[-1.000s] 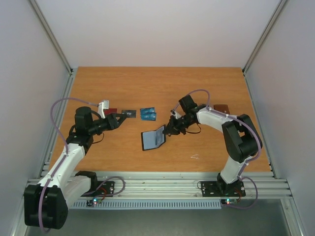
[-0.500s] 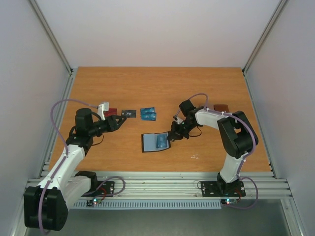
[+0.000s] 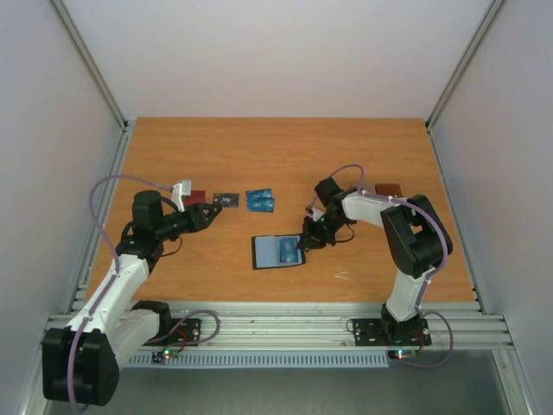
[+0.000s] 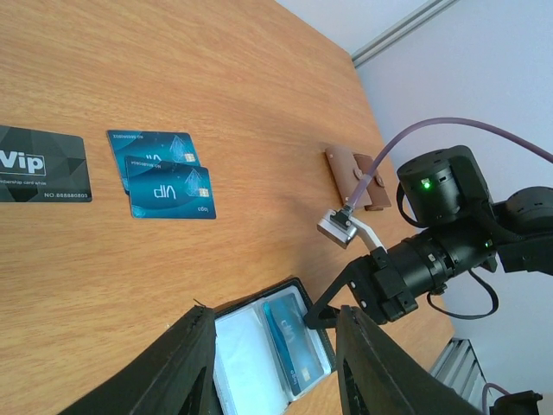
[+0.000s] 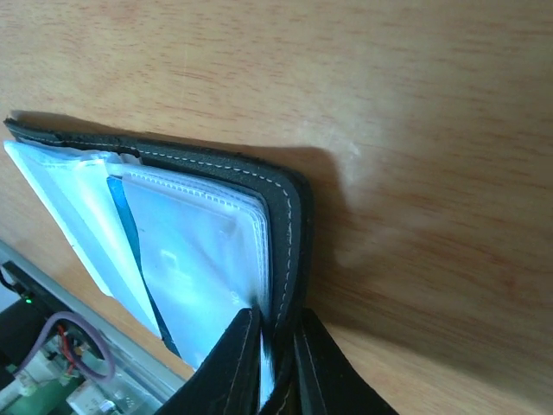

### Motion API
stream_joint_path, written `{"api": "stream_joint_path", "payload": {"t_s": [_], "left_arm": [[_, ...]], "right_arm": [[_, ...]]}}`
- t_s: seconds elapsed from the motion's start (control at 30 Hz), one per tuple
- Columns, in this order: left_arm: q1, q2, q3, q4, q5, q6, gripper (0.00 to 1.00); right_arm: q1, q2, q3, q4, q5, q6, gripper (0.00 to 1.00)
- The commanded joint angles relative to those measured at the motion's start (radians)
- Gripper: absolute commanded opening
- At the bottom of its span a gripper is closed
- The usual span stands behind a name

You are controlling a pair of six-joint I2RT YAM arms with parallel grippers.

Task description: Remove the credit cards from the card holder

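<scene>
The card holder (image 3: pixel 275 252) lies open at centre frame, right hand (image 3: pixel 302 244) pinching its right edge; left hand (image 3: pixel 210 211) hovers spread at left, beside loose credit cards (image 3: pixel 260 201).

A robotics lab booth: white panels (image 3: pixel 276 60), aluminium rails (image 3: pixel 285 322), wooden tabletop (image 3: pixel 285 151).

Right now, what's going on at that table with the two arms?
The right gripper pinches the edge of the open card holder on the table. One blue card sits in a pocket. Two blue cards, a black card and a dark red card lie out beyond it. The left gripper hovers open near them, holding nothing.
</scene>
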Motion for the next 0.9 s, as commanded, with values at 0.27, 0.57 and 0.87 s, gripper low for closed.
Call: {"api": "stream_joint_path", "payload": {"t_s": [0.27,0.57,0.87], "left_arm": [[0.009,-0.016,-0.017,-0.002,-0.024,0.028,0.42],[0.134,-0.066,-0.052,-0.105,-0.276,0.059,0.64],[0.245,-0.137,-0.100,-0.024,-0.533,0.185,0.99]], "right_arm": [[-0.008,-0.095,0.059,-0.118,0.179,-0.100,0.74],[-0.237,-0.459,0.065,-0.030,0.353,-0.195,0.98],[-0.578,-0.724,-0.241,0.493,0.386,-0.240,0.98]]}}
